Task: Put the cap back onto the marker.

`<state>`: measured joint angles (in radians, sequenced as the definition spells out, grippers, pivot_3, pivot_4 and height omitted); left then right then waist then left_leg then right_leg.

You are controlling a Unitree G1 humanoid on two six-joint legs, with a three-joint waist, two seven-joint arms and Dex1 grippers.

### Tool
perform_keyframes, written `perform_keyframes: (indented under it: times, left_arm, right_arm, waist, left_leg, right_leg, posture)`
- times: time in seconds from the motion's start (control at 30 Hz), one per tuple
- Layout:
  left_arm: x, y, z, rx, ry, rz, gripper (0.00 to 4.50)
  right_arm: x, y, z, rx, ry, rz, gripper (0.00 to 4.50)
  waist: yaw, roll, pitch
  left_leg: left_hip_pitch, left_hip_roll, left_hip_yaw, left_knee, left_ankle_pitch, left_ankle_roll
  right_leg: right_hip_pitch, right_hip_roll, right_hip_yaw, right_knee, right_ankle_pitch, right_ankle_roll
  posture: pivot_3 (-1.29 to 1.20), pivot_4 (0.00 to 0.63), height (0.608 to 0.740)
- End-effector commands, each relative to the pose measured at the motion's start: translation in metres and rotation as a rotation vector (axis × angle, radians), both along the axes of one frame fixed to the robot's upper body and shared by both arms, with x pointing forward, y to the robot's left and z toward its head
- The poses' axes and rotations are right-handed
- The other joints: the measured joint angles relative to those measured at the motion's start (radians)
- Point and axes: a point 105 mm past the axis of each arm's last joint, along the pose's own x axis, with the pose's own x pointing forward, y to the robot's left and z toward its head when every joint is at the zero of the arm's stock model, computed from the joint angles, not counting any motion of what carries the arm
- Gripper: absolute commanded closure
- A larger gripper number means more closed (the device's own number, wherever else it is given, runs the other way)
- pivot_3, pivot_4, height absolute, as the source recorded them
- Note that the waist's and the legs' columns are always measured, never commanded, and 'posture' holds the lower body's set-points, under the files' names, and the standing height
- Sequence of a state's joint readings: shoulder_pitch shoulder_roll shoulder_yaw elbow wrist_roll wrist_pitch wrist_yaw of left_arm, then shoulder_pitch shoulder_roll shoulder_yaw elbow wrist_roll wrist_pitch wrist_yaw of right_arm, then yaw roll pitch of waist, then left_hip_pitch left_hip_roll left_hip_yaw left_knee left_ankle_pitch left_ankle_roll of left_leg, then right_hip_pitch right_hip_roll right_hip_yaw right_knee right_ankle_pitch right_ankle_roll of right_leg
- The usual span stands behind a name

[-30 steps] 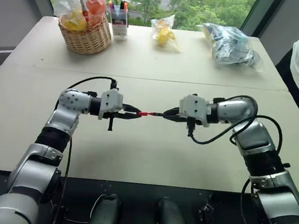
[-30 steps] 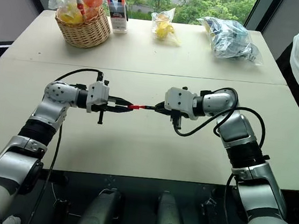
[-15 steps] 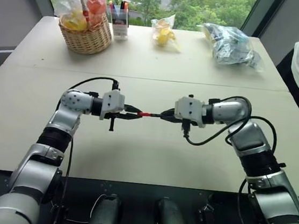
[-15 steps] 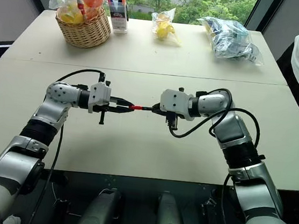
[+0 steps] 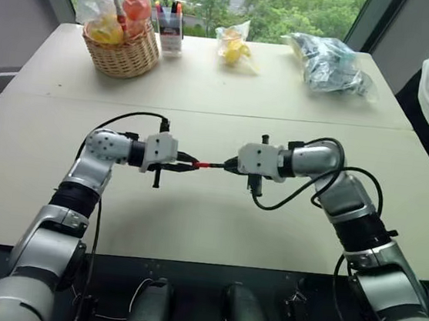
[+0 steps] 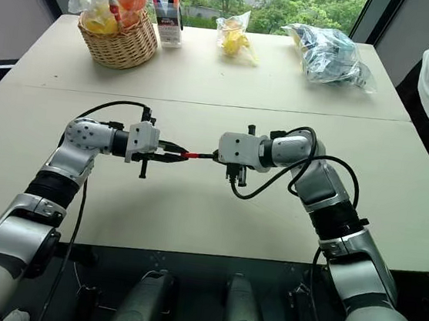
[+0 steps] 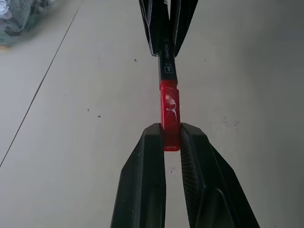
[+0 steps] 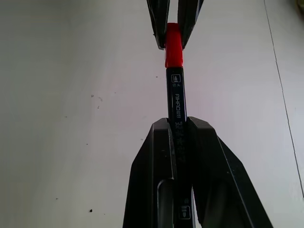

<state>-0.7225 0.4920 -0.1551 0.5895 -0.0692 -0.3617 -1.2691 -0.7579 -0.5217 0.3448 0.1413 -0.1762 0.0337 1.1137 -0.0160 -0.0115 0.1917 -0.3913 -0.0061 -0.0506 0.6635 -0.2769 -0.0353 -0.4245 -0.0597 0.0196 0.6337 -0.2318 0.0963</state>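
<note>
Cap [image 7: 170, 116] is clamped at its rear end by left tool [image 5: 195, 164]; marker [image 8: 175, 107] is clamped by its dark body in right tool [image 5: 228, 164]. Both are held tip to tip above the tabletop [image 5: 216, 215], approx. level and in line, so the cap can be pushed straight on. Cap mouth is seen butted against the marker end; seating probably not finished, judged from the wrist views. Far beyond both tools: wicker basket [image 5: 122, 53] w/ bagged fruit, pen holder [image 5: 171, 28] w/ upright pens, two plastic bags [image 5: 328, 63] w/ unclear contents.
</note>
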Motion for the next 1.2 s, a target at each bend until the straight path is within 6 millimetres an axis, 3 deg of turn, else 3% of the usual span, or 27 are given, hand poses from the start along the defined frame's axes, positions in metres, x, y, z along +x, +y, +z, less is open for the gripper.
perform_keyframes:
  times: [0.03,0.73,1.2]
  left_arm:
    - [0.002,-0.017,0.018,-0.040,-0.064,-0.037,4.17]
    - [-0.005,-0.020,0.021,-0.022,-0.139,-0.134,4.17]
    - [0.001,-0.025,0.027,-0.051,-0.149,-0.124,4.17]
  right_arm:
    - [-0.007,0.033,0.027,0.075,-0.133,0.102,4.48]
    - [-0.021,0.042,0.015,0.021,-0.098,0.163,4.48]
    - [-0.021,0.050,0.022,0.046,-0.106,0.166,4.48]
  waist:
    - [0.001,0.000,0.000]
    - [0.001,0.000,0.000]
    - [0.001,0.000,0.000]
  left_leg:
    - [0.000,0.000,0.000,0.000,0.000,0.000]
    - [0.000,0.000,0.000,0.000,0.000,0.000]
    - [0.000,0.000,0.000,0.000,0.000,0.000]
  right_leg:
    - [0.000,0.000,0.000,0.000,0.000,0.000]
    - [0.000,0.000,0.000,0.000,0.000,0.000]
    - [0.000,0.000,0.000,0.001,0.000,0.000]
  posture:
    - [0.00,0.150,0.740]
    - [0.00,0.150,0.740]
    - [0.00,0.150,0.740]
